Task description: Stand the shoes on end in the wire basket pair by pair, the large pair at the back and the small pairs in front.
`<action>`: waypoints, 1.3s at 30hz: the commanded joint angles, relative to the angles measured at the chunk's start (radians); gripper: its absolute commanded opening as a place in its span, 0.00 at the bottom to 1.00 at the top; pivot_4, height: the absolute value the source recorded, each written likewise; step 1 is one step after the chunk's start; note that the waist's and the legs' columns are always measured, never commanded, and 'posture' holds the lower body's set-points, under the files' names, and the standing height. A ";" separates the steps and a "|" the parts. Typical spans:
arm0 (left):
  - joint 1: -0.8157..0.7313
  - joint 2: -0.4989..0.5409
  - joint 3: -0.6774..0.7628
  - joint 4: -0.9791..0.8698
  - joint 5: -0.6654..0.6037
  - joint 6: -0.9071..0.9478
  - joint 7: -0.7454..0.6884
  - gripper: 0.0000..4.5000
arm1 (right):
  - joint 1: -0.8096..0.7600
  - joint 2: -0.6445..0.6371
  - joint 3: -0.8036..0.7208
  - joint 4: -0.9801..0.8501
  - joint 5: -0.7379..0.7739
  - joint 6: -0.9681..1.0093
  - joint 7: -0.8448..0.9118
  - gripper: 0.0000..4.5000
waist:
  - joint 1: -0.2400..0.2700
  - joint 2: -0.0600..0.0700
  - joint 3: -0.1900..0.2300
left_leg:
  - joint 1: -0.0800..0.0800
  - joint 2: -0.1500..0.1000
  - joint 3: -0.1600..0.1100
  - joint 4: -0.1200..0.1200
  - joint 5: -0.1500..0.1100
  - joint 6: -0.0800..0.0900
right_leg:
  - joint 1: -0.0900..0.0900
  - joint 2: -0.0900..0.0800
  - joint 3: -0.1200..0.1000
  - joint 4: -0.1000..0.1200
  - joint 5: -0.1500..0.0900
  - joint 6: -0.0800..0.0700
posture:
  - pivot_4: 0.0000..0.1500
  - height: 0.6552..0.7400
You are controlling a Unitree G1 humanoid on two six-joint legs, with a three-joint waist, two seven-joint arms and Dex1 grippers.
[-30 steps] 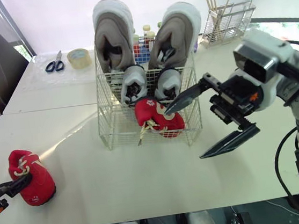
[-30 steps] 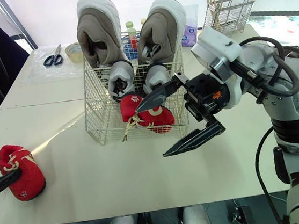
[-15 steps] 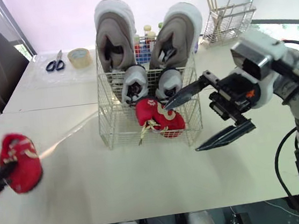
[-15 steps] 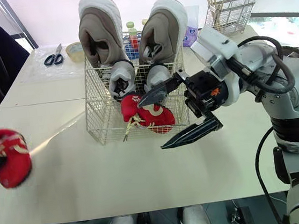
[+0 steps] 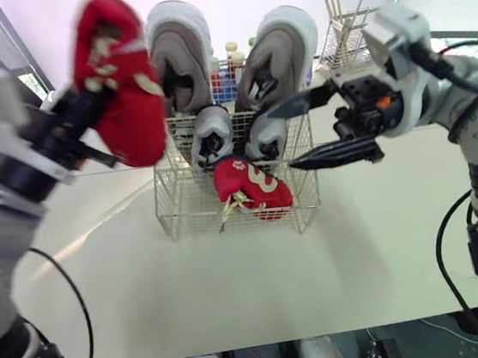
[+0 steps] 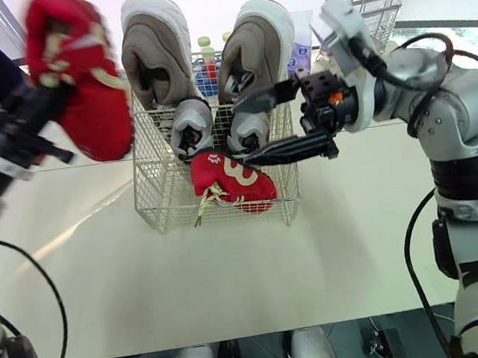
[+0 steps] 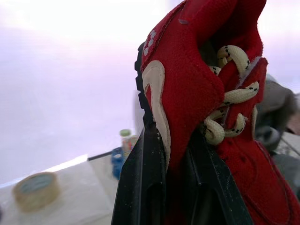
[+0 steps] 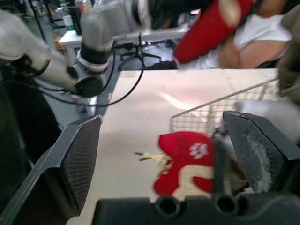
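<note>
Red shoe [image 5: 120, 84] clamped between the left fingers [image 7: 140, 187] hangs high beside the wire basket [image 5: 226, 219], right fingers [image 5: 335, 152] spread apart opposite.

You have six shoes to count: two large grey shoes [image 5: 181, 60], two small grey shoes [image 5: 213, 134] and two red shoes [image 5: 253, 186]. There is one wire basket [image 5: 183, 216], one wire rack [image 5: 348, 33] of sticks and one tape roll [image 7: 35, 190]. The bottles [image 5: 231, 55] are too hidden to count.

Strong backlight from behind; glare streak across table [image 5: 233, 275].
</note>
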 commanded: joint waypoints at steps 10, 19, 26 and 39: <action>0.295 -0.241 -0.379 -0.018 0.626 -0.526 0.053 0.06 | -0.031 -0.079 -0.034 0.014 -0.019 0.113 0.031 1.00 | 0.008 0.000 0.000 | -0.001 0.000 0.000 0.002 -0.002 0.003 | 0.000 -0.004 0.000 -0.001 0.000 0.000 | 1.00 0.94; 0.362 -0.331 -0.488 0.210 0.819 -0.809 0.022 0.06 | -0.002 -0.119 -0.087 -0.054 0.028 0.212 -0.020 1.00 | 0.010 0.002 -0.001 | -0.001 0.001 -0.001 0.004 -0.005 0.009 | 0.001 -0.007 0.000 -0.001 0.000 -0.001 | 1.00 0.94; 0.450 -0.353 -0.497 0.351 0.835 -0.937 -0.016 0.06 | 0.042 -0.140 -0.147 -0.129 0.107 0.313 -0.092 1.00 | 0.008 0.005 -0.005 | 0.000 0.000 -0.001 0.004 -0.007 0.013 | 0.003 -0.009 -0.001 -0.002 -0.002 -0.003 | 1.00 0.94; 0.424 -0.294 -0.518 0.419 0.847 -0.872 -0.111 0.06 | 0.122 -0.126 -0.199 -0.192 0.189 0.337 -0.190 1.00 | 0.031 0.011 -0.012 | 0.002 0.000 -0.003 0.005 -0.009 0.015 | 0.007 -0.010 -0.003 -0.005 -0.002 -0.004 | 1.00 0.94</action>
